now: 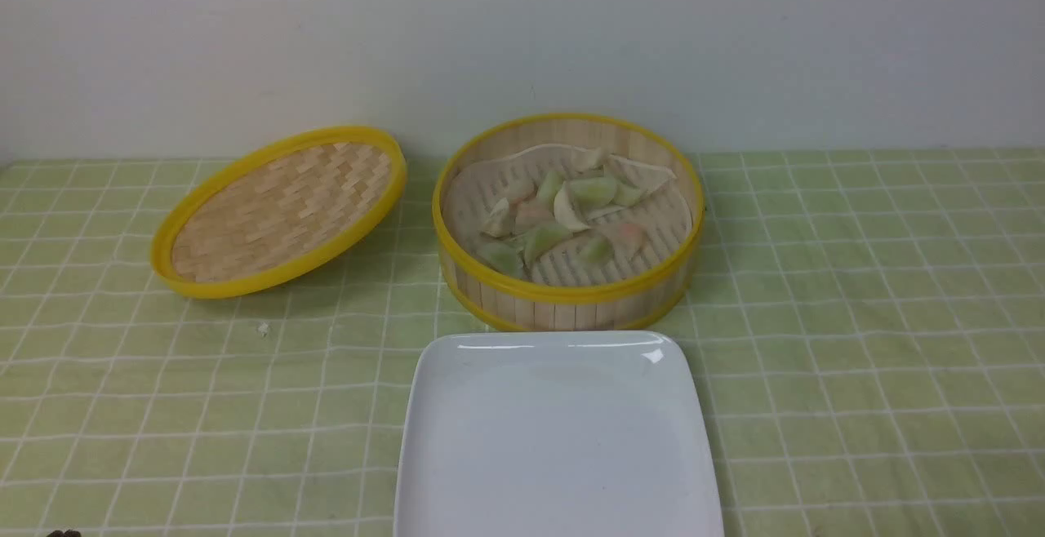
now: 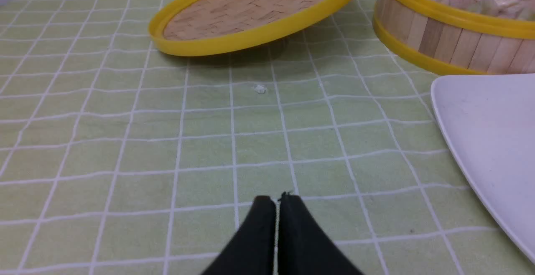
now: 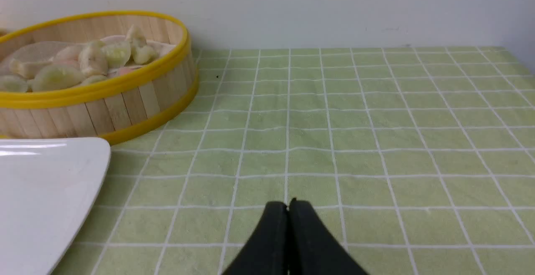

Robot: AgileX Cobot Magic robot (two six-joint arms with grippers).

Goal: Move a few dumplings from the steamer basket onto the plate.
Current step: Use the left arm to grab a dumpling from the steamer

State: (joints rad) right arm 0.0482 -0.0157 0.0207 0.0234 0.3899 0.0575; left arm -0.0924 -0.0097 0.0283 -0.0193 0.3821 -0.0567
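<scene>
Several pale green, whitish and pink dumplings (image 1: pixel 563 215) lie in the round bamboo steamer basket (image 1: pixel 571 296) at the middle back of the table. In front of it sits the white square plate (image 1: pixel 555 447), with nothing on it. My left gripper (image 2: pixel 277 199) is shut, holding nothing, low over the cloth to the left of the plate (image 2: pixel 493 141). My right gripper (image 3: pixel 288 205) is shut too, over bare cloth to the right of the plate (image 3: pixel 42 183) and steamer basket (image 3: pixel 125 103). Neither gripper shows in the front view.
The shallow woven lid (image 1: pixel 277 210) with a yellow rim leans tilted to the left of the steamer basket. A small white crumb (image 1: pixel 263 329) lies on the green checked tablecloth (image 1: pixel 857 317) in front of the lid. A pale wall stands right behind the table.
</scene>
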